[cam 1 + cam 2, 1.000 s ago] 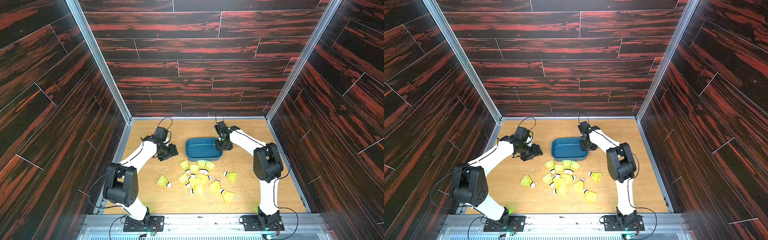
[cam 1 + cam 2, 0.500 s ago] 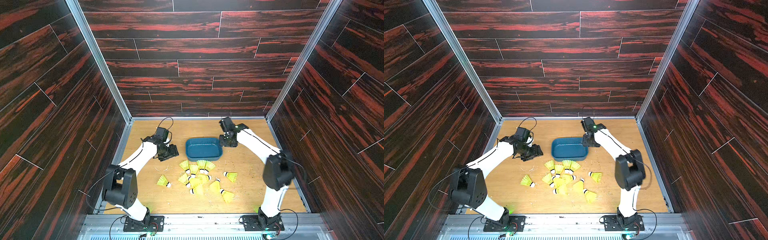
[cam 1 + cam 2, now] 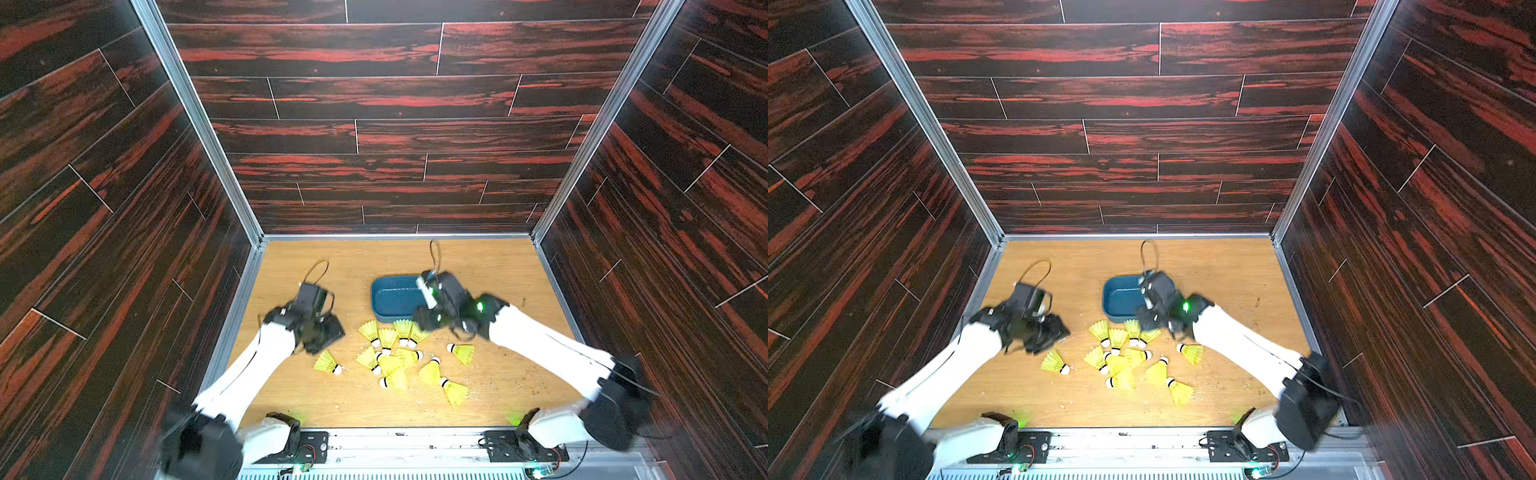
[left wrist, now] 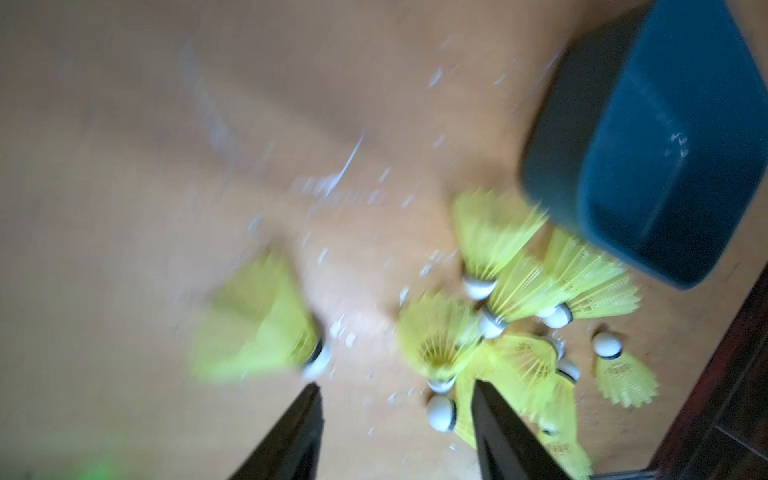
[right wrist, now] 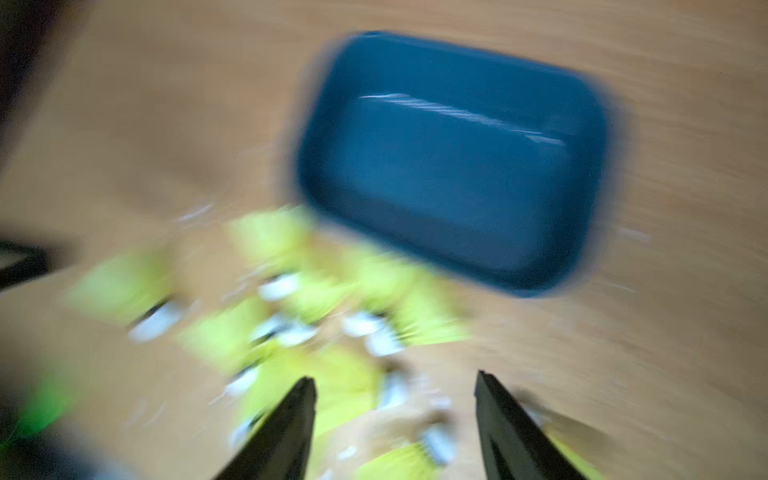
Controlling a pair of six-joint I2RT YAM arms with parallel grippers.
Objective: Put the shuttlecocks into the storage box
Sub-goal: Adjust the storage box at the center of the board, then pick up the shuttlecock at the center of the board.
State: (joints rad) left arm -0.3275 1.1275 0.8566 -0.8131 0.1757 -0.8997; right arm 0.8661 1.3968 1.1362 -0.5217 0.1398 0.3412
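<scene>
L gripper [image 4: 395,384] and R gripper [image 5: 395,377], both parted, empty, near shuttlecocks [image 3: 392,365]; storage box [image 3: 390,299] at 12 o'clock. Best: pinch one cork apiece.

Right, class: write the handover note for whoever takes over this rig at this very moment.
Left gripper: jaws open, empty, above the table beside the pile.
Right gripper: jaws open, empty, by the near corner of the storage box.
Shuttlecocks: all on the table in front of the box, with a lone shuttlecock nearer the left arm.
Done: nothing boxed; the box is empty.
Left: every shuttlecock.
</scene>
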